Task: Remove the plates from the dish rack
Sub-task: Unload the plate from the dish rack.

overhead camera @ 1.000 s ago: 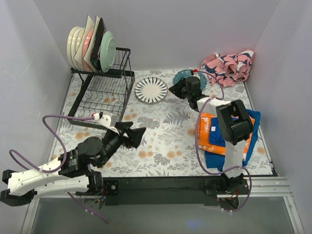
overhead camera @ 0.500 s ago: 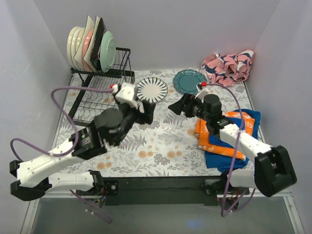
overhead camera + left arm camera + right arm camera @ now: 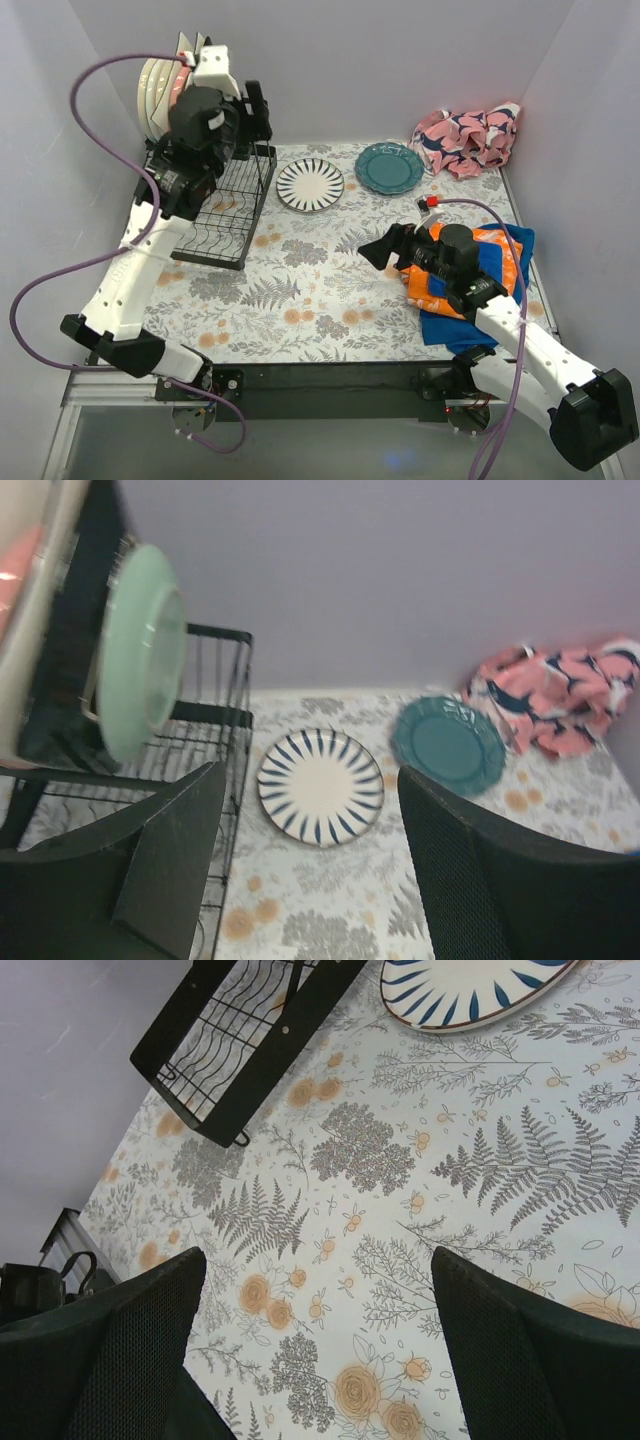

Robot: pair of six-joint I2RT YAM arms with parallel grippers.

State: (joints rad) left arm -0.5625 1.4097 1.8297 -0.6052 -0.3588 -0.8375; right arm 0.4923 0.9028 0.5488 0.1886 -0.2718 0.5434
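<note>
Two hands have moved in the last second. Nearest, the right hand (image 3: 385, 247) has pulled back and hangs low over the floral table (image 3: 300, 290) beside the orange and blue cloth (image 3: 498, 262), fingers spread wide and empty. Farther back, the teal plate (image 3: 389, 167) it left lies flat next to the striped plate (image 3: 310, 185). At the far left, the left hand (image 3: 256, 112) has risen to the rack (image 3: 215, 200) top, fingers apart, holding nothing, just beside the upright green plate (image 3: 140, 650).

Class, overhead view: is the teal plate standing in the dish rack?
No, the teal plate lies flat on the table beside the striped plate, outside the dish rack.
</note>
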